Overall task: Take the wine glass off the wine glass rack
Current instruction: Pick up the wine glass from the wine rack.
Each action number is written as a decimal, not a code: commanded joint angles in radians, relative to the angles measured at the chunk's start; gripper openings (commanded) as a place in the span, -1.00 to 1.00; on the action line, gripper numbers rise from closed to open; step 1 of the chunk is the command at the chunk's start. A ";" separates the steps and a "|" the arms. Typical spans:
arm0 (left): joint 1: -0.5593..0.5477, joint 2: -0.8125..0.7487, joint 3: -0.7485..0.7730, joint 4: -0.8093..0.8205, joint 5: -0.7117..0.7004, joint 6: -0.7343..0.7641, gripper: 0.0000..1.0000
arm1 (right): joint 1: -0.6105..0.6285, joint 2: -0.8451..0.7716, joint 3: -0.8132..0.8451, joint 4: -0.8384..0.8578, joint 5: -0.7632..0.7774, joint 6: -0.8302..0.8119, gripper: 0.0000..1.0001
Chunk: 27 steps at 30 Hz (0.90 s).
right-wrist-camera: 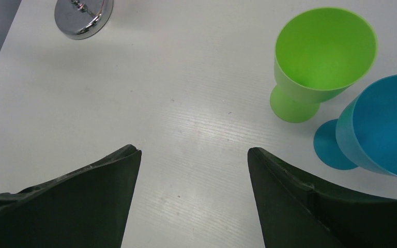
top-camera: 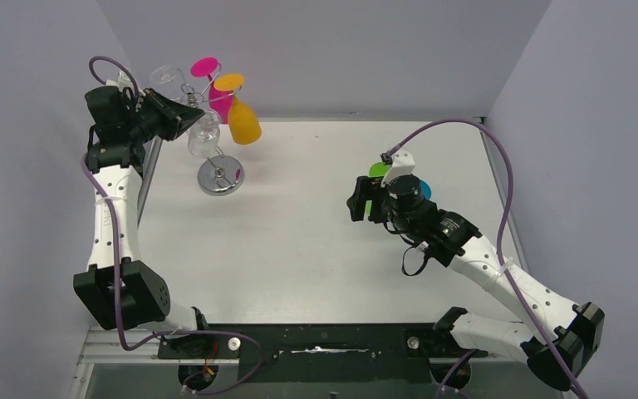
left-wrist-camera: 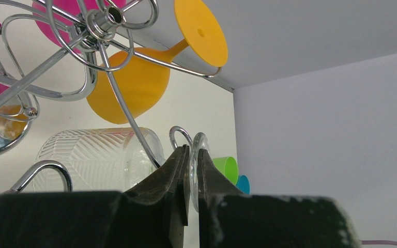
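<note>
Left gripper point(left-wrist-camera: 193, 152): pinches clear wine glass point(left-wrist-camera: 93, 155) by its foot
Right gripper point(right-wrist-camera: 192, 151): spread, well apart from wine glass rack point(left-wrist-camera: 101, 23)
Crowding: orange wine glass point(left-wrist-camera: 139, 85), rack wires

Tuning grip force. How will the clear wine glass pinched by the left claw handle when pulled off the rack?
Probably slippery: the left claw pinches only the thin smooth foot of the clear wine glass, so it may pivot. Likely light, possibly brittle: walls look thin and see-through. The rack is spindly wire, so a snag could tip it.
</note>
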 commanded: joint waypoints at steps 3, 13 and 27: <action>0.015 -0.034 0.063 0.121 -0.016 -0.045 -1.00 | -0.009 -0.003 0.042 0.023 0.015 -0.001 0.55; -0.018 0.023 0.112 0.177 -0.081 -0.070 -1.00 | -0.010 -0.017 0.035 0.025 0.037 0.015 0.55; -0.117 0.034 0.110 0.211 -0.225 -0.074 -1.00 | -0.011 -0.015 0.034 0.019 0.038 0.023 0.55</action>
